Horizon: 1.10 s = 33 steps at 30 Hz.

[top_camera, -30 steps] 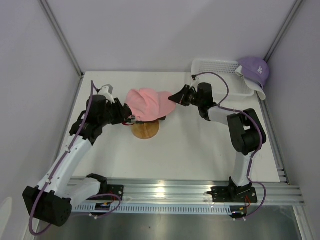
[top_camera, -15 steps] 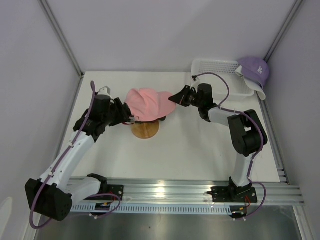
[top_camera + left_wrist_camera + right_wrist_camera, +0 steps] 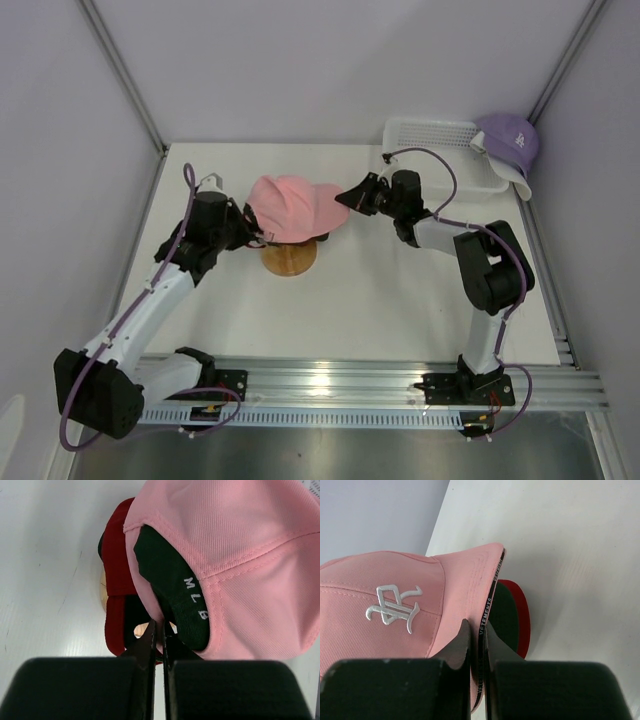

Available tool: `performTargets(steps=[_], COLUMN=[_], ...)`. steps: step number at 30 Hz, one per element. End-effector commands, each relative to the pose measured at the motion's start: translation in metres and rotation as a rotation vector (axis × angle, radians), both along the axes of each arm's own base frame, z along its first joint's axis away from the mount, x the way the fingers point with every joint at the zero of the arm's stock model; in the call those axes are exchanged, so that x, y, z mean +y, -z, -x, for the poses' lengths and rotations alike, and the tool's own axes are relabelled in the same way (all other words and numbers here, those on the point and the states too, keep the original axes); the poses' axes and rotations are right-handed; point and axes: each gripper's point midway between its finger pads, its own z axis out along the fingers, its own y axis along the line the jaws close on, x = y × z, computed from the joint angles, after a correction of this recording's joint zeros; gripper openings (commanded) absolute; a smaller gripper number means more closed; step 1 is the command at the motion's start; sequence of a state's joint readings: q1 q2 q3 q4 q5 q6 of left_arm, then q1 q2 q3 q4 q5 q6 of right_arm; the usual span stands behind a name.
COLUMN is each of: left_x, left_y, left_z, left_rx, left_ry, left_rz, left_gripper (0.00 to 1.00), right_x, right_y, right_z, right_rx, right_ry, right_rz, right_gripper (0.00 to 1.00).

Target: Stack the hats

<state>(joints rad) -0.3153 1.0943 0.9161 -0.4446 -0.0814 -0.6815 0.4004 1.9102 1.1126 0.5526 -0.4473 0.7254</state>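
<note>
hiding under pink cap [image 3: 240, 555], wrist-only: red cap [image 3: 117, 555]

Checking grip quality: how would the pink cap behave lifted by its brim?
The pink cap probably flops at the crown; its fabric creases in the top view. The brim, pinched in the right gripper, holds its curve, so likely stiffer.

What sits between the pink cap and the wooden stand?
A red cap and black MLB-marked fabric under the pink cap, seen in left wrist view.

Closed left pincer [image 3: 157, 631] at rear of pink cap [image 3: 250, 555], red cap [image 3: 117, 565] underneath
</note>
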Motion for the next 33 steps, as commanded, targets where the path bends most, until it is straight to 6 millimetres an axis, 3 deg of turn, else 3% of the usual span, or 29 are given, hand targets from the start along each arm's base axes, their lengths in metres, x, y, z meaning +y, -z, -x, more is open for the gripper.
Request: performTargets(steps=[1, 6, 10, 13, 17, 20, 21, 23, 24, 25, 26, 28, 30, 32, 33], left_x=[0.019, 0.023, 0.024, 0.029, 0.03, 0.032, 0.032, 0.033, 0.031, 0.032, 0.032, 0.031, 0.029, 0.027, 0.027], left_y=[0.06, 0.102, 0.104, 0.096, 0.068, 0.049, 0.032, 0.02, 0.004, -0.004, -0.009, -0.028, -0.046, -0.058, -0.061], left_z=[0.023, 0.04, 0.042, 0.042, 0.037, 0.039, 0.038, 0.039, 0.035, 0.038, 0.039, 0.039, 0.039, 0.041, 0.042], left_rx=[0.162, 0.258, 0.256, 0.231, 0.154, 0.113, 0.082, 0.056, 0.02, 0.0, -0.012, -0.057, -0.093, -0.119, -0.125], left_ry=[-0.036, -0.05, -0.052, -0.057, -0.053, -0.037, -0.033, -0.013, -0.007, 0.006, 0.016, 0.041, 0.06, 0.091, 0.097], left_rz=[-0.111, -0.122, -0.12, -0.145, -0.137, -0.152, -0.149, -0.16, -0.155, -0.163, -0.163, -0.169, -0.163, -0.173, -0.179], left_gripper=[0.01, 0.01, 0.01, 0.01, 0.01, 0.09, 0.17, 0.28, 0.32, 0.35, 0.39, 0.51, 0.58, 0.66, 0.69], right_x=[-0.011, -0.011, -0.011, -0.013, -0.011, -0.009, -0.009, -0.012, -0.013, -0.017, -0.024, -0.034, -0.058, -0.083, -0.092], right_y=[0.038, 0.055, 0.067, 0.074, 0.077, 0.079, 0.082, 0.079, 0.076, 0.076, 0.072, 0.05, 0.018, -0.011, -0.049], right_z=[-0.002, -0.006, -0.005, -0.005, -0.005, -0.003, -0.001, 0.0, 0.002, 0.004, 0.003, 0.004, -0.003, -0.01, -0.012], right_rx=[0.039, 0.09, 0.117, 0.127, 0.135, 0.153, 0.163, 0.165, 0.165, 0.172, 0.17, 0.15, 0.112, 0.064, -0.004], right_ry=[0.064, 0.065, 0.065, 0.068, 0.056, 0.037, 0.032, 0.029, 0.026, 0.022, 0.032, 0.036, 0.075, 0.11, 0.13], right_rz=[0.14, 0.141, 0.158, 0.169, 0.168, 0.172, 0.183, 0.193, 0.197, 0.215, 0.217, 0.214, 0.213, 0.216, 0.202], right_gripper=[0.0, 0.0, 0.0, 0.0, 0.0, 0.0, 0.02, 0.23, 0.33, 0.51, 0.57, 0.71, 0.75, 0.86, 0.91])
